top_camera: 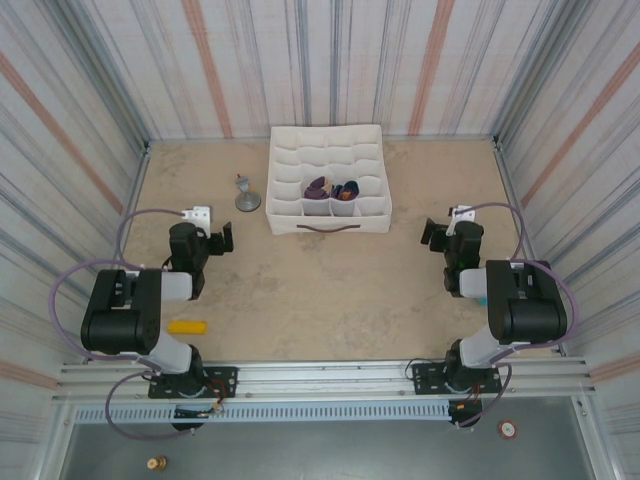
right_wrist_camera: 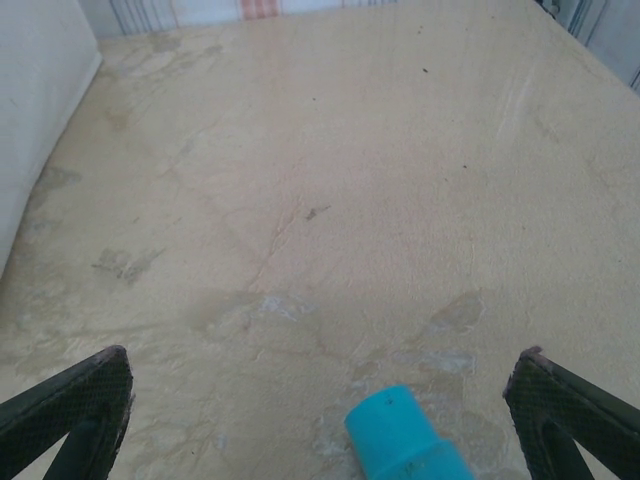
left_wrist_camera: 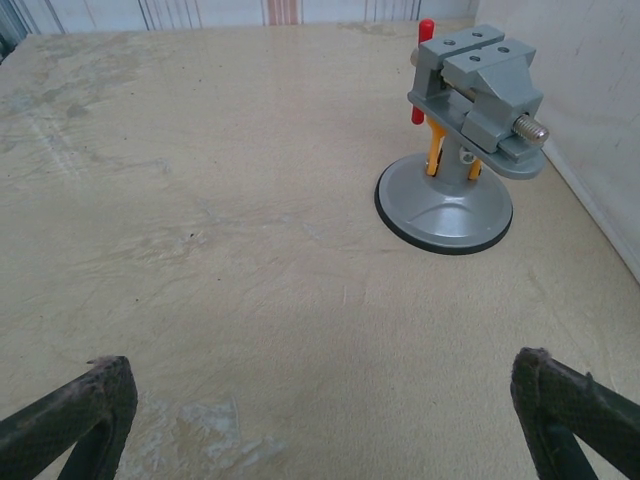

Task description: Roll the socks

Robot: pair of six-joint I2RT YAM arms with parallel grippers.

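Tools: left tool (top_camera: 224,239) and right tool (top_camera: 430,232) both spread wide, empty, mid-frame left and right | socks (top_camera: 320,187): dark bundles in front cells of white box (top_camera: 300,150), upper centre, up-frame between arms, neither clearly nearer, no long axis | overhead view locates socks; wrist views give vise (left_wrist_camera: 455,150), blue cylinder (right_wrist_camera: 405,440), tabletop (left_wrist_camera: 200,200).

Two black-and-white arms
The left arm (top_camera: 122,312) and right arm (top_camera: 524,300) have boxy black housings, pale grey links and looping lilac cables; the fingertips (right_wrist_camera: 80,400) are dark and cross-hatched.
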